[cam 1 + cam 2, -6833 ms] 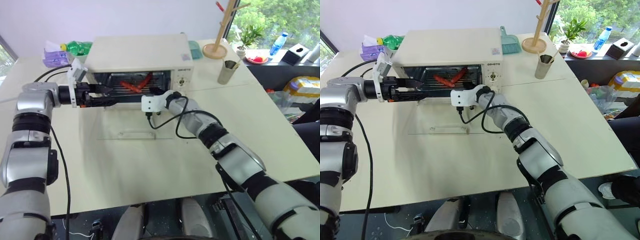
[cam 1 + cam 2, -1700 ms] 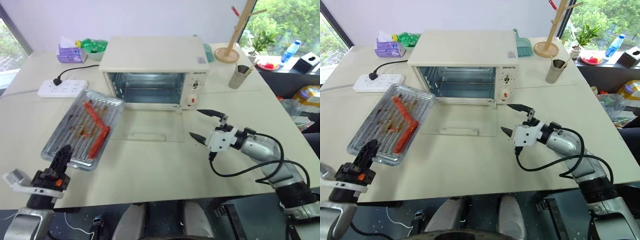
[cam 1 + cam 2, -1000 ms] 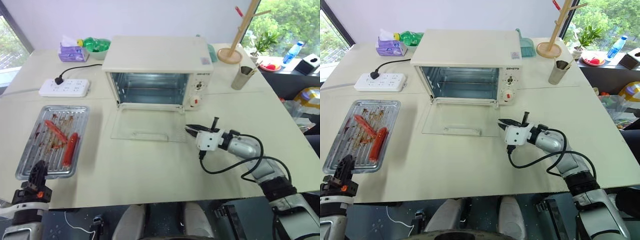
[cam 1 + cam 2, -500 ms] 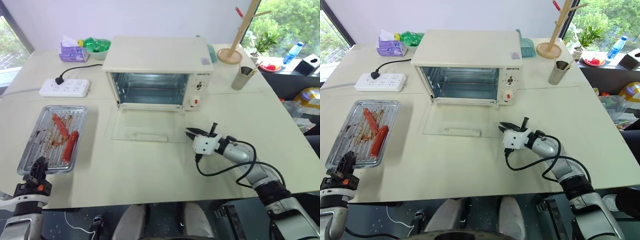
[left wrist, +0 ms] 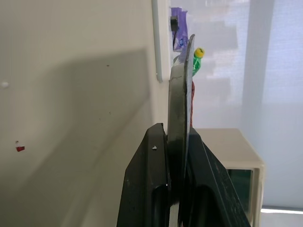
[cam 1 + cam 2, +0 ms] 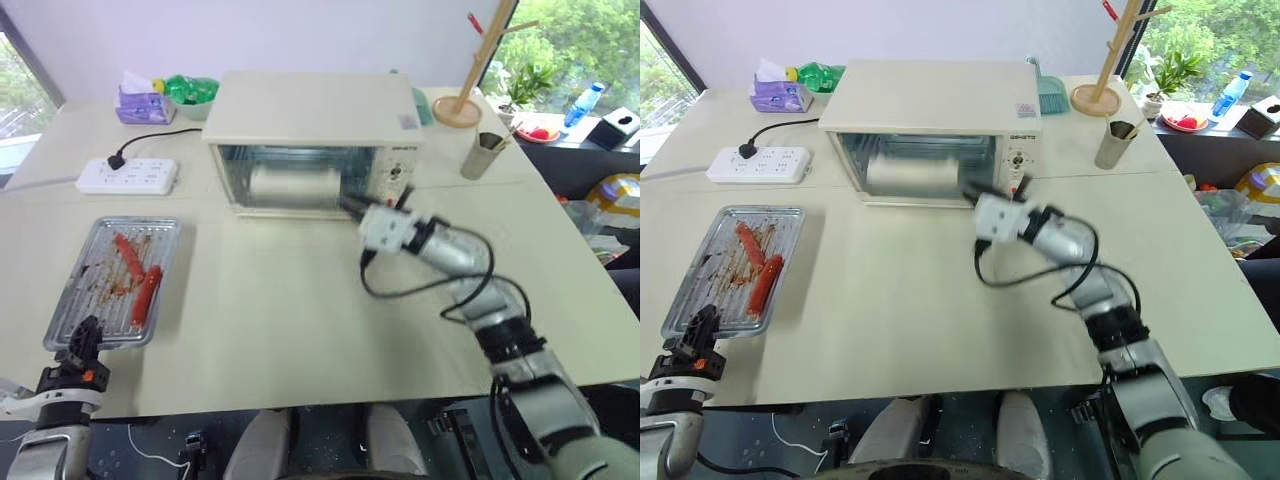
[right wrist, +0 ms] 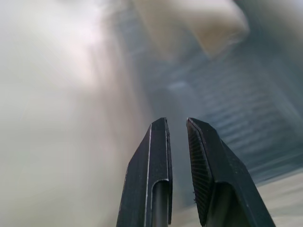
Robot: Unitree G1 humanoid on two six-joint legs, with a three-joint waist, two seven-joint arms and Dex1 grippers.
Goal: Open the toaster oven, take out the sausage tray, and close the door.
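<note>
Just ahead of the nearly closed, empty right end effector [image 6: 352, 209], the door [image 6: 288, 185] swings up against the toaster oven [image 6: 315, 140]; push steadily until it seats, while the left end effector [image 5: 176, 156] pinches the sausage tray [image 6: 112, 280] on the bench [image 6: 300, 320].

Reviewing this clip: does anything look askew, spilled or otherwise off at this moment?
The sausage tray sits out near the table's front-left edge, smeared with reddish residue round its sausages, its near rim clamped by the left gripper. The door is up against the toaster oven, the right gripper at it. Nothing spilled on the table.
</note>
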